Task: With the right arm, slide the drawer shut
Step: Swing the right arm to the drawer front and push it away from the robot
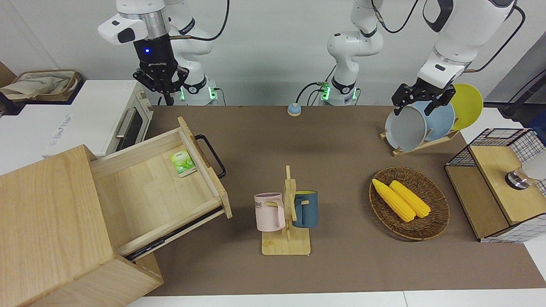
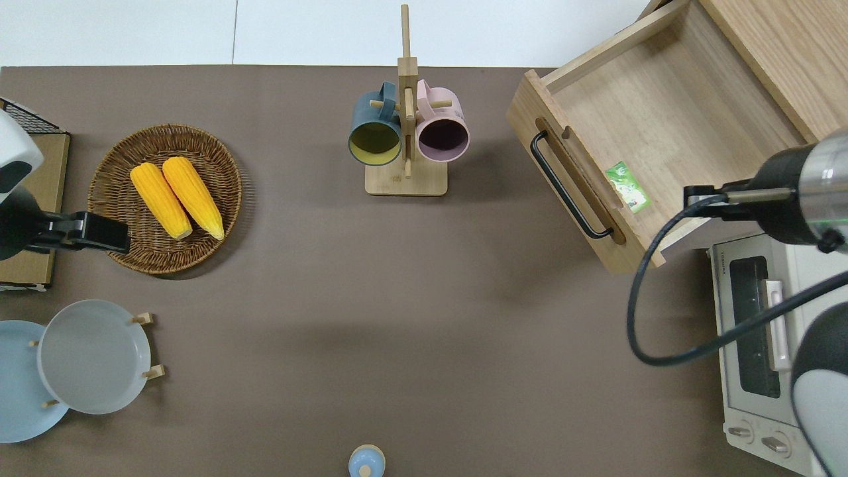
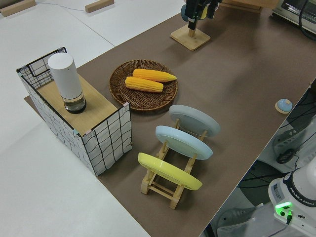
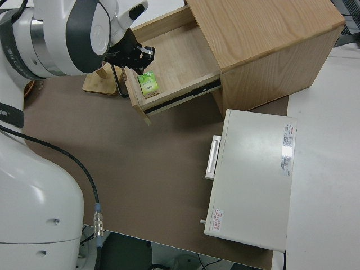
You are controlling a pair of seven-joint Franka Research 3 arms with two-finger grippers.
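Drawer [image 1: 149, 187] stands pulled far out of the pale wood cabinet [image 1: 47, 213] at the right arm's end of the desk [image 1: 332, 140], so by the look of it none of the closing has been done yet. The right claw [image 1: 161, 88] hangs up in the air, pointing down, roughly over the drawer's corner nearest the white oven [image 1: 106, 115], and it touches nothing. Whether it is released or clenched cannot be told from these views.

What is left, I judge, is the whole push: bring the claw down to the front panel or its black bar handle [image 1: 212, 155], then press the drawer along its rails into the cabinet.

A small green packet [image 1: 183, 163] lies inside, against the front panel, and should simply ride in. The oven sits close beside the drawer, nearer to the robots, which leaves little room there. The mug rack [image 1: 286, 213] stands well apart from the handle. The left arm is parked.
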